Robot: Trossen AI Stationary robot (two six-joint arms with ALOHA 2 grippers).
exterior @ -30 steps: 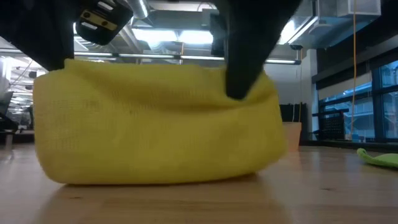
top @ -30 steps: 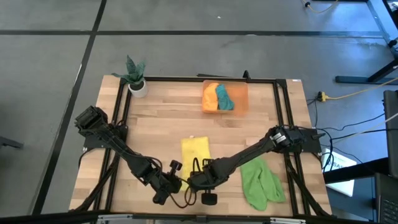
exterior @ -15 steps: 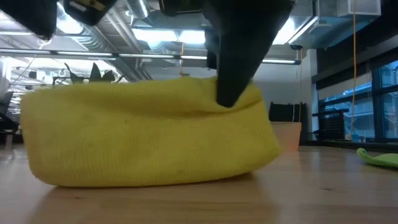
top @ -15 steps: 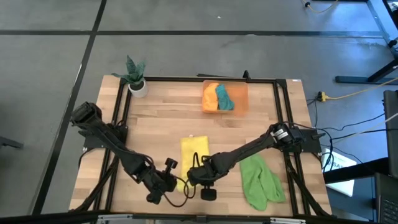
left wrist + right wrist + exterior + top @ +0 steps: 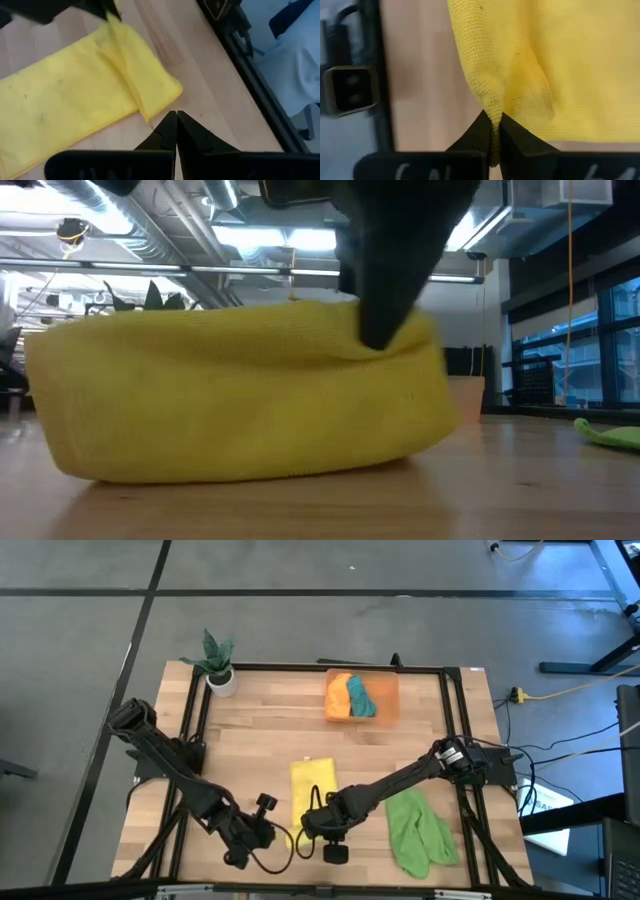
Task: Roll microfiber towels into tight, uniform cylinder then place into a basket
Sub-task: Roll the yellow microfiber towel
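Your right gripper (image 5: 492, 131) pinches the yellow towel's (image 5: 312, 790) near end, which stretches away toward the basket (image 5: 362, 697), while your clenched left gripper (image 5: 176, 131) sits beside it.

Left gripper (image 5: 176, 131) released yellow towel (image 5: 312, 787), backed off left, fingers (image 5: 165, 132) closed.

The yellow microfiber towel (image 5: 313, 792) is laid flat on the table as a folded oblong strip near the centre, its end toward 6 o'clock raised into a fold and pinched by the right hand (image 5: 313, 824). The light green towel (image 5: 418, 830) lies crumpled at about 4 o'clock. The orange towel (image 5: 339, 697) and teal towel (image 5: 360, 697) are bundled side by side inside the translucent orange basket (image 5: 388, 698) at 12 o'clock.
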